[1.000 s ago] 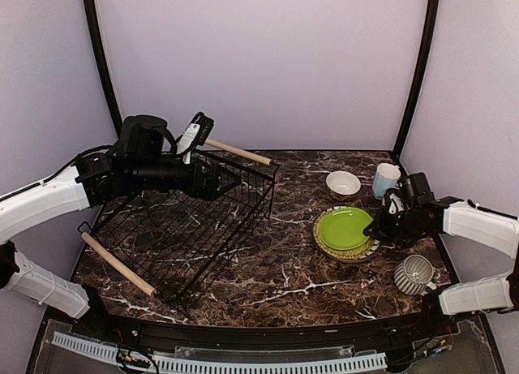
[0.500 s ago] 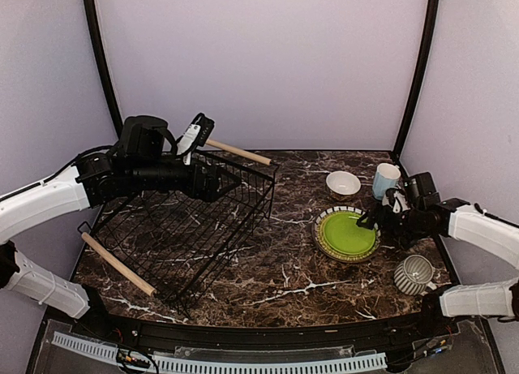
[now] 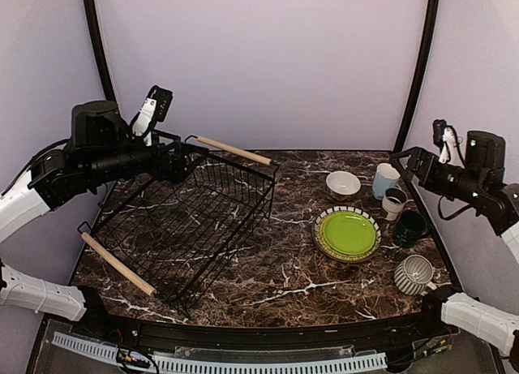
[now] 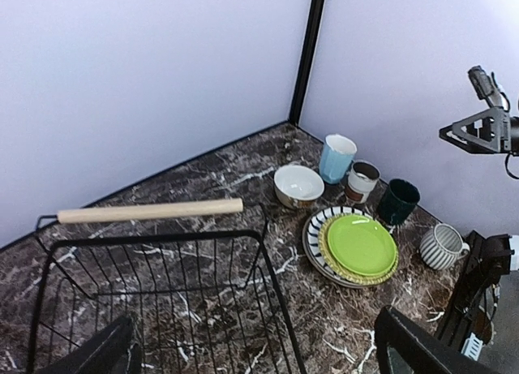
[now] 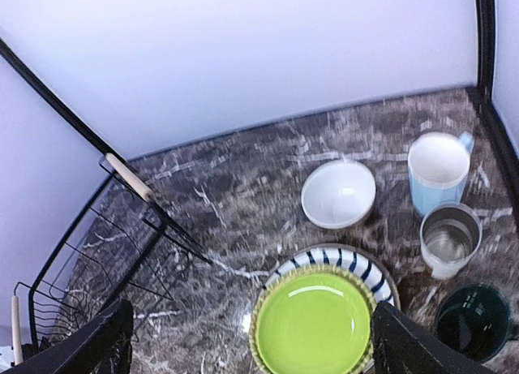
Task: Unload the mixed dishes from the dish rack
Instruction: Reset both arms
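Dish rack (image 3: 186, 228) at left edge of table (image 3: 280, 289) looks empty; lime green plate (image 3: 347, 231) stacked near right edge. Left gripper (image 4: 258, 346), right gripper (image 5: 247, 337) gape wide, empty. Verify rack corners before you park.

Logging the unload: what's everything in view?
dish rack: 1, black wire, wooden handles, left; empty
lime green plate: 1, topping stack, right of centre
olive-yellow plate: 1, under it
black-and-white striped plate: 1, bottom
cream bowl: 1, behind stack
light blue cup: 1, right of bowl
small white cup: 1, nearer than blue cup
dark teal mug: 1, right of stack
striped mug: 1, grey-white, near right
left gripper: 1, open, over rack
right gripper: 1, open, raised at right
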You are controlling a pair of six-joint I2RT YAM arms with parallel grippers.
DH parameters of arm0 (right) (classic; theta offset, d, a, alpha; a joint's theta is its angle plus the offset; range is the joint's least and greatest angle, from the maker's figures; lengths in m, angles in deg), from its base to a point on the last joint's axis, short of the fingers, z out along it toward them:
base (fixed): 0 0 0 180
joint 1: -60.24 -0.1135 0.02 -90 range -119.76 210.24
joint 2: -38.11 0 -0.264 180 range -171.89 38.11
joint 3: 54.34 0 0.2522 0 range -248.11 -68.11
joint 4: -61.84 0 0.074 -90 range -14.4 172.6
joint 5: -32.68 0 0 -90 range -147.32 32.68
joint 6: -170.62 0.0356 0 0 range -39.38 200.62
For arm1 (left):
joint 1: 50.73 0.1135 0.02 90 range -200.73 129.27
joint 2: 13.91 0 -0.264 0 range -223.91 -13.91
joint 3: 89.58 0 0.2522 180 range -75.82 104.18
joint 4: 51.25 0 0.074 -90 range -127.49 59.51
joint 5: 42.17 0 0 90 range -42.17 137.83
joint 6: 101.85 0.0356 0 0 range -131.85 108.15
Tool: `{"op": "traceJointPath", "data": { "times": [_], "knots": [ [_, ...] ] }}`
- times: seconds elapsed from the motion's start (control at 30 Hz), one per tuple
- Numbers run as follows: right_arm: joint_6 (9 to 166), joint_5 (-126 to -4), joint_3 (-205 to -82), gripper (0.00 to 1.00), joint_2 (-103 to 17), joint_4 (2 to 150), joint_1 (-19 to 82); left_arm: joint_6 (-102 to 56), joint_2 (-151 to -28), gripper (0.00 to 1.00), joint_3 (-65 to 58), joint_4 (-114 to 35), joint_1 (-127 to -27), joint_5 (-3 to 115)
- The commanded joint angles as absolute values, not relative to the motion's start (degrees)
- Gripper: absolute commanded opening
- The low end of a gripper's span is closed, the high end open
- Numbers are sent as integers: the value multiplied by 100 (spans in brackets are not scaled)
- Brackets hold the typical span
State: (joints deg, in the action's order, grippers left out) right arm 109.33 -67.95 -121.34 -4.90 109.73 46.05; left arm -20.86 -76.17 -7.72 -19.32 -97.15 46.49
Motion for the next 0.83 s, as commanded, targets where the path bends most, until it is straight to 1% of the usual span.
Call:
{"op": "traceJointPath", "data": {
  "times": [0.0,0.23,0.43,0.63,0.8],
  "knots": [
    [10077,-6461,-12699,99,259,10912,4624,-1612,-6785,99,-645,-2056,-9706,4044],
    [9491,-6693,-12881,99,1354,10259,4616,-1240,-5658,99,-1206,-3209,-9711,3714],
    [9425,-6475,-12854,99,1946,9846,4625,-956,-4949,99,-1421,-3605,-9713,3502],
    [9570,-6102,-12939,99,2084,9812,4621,-847,-4690,99,-1503,-3662,-9708,3360],
    [9553,-6371,-12955,99,1820,10057,4628,-864,-4648,99,-1592,-3665,-9707,3302]
  ]
}}
